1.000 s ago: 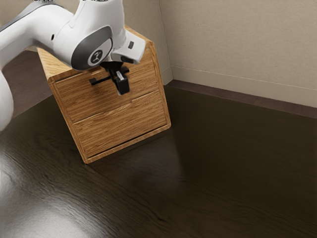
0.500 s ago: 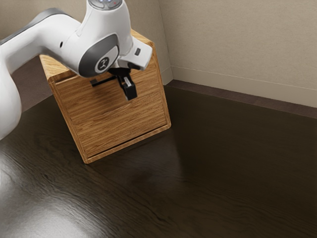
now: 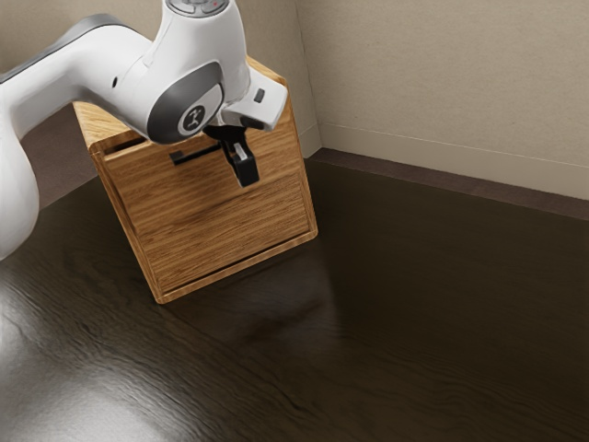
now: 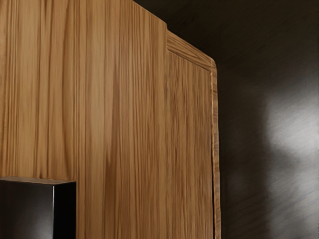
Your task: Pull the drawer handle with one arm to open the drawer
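In the exterior view my hand (image 3: 241, 164) hangs in front of the wooden cabinet (image 3: 92, 124), which stands on the dark desk (image 3: 414, 322) near the wall's corner. The black drawer handle (image 3: 195, 154) runs across the upper drawer front (image 3: 202, 198), and its end toward the exterior view's right meets my hand. I cannot tell whether the hand is clenched on it or released. A dark gap shows between the drawer front and the cabinet's top.

In the wrist view the drawer front (image 4: 99, 99) sits close under the hand, standing proud of the cabinet panel (image 4: 192, 149) beside it. A dark block (image 4: 30, 209) lies against the wood, with the desk (image 4: 269, 124) beyond.
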{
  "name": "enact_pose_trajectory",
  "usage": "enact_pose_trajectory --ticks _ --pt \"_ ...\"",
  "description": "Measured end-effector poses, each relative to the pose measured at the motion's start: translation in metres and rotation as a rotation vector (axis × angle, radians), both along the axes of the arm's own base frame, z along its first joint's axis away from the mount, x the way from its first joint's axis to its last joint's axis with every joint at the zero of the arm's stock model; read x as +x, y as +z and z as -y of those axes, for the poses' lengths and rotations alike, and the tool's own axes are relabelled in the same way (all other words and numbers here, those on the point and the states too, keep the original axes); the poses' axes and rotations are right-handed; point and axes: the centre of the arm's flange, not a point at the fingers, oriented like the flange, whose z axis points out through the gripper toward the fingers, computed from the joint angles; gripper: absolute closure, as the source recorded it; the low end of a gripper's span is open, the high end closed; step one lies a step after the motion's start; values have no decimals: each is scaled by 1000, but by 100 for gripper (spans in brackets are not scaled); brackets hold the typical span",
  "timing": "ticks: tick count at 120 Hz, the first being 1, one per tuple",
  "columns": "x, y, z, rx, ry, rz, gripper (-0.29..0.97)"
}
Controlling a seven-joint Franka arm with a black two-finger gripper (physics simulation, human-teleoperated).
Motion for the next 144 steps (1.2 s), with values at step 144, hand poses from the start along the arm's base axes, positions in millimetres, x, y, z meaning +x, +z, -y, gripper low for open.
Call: enact_pose_trajectory --ticks 144 --pt "-34 3 56 -33 -52 -12 -4"
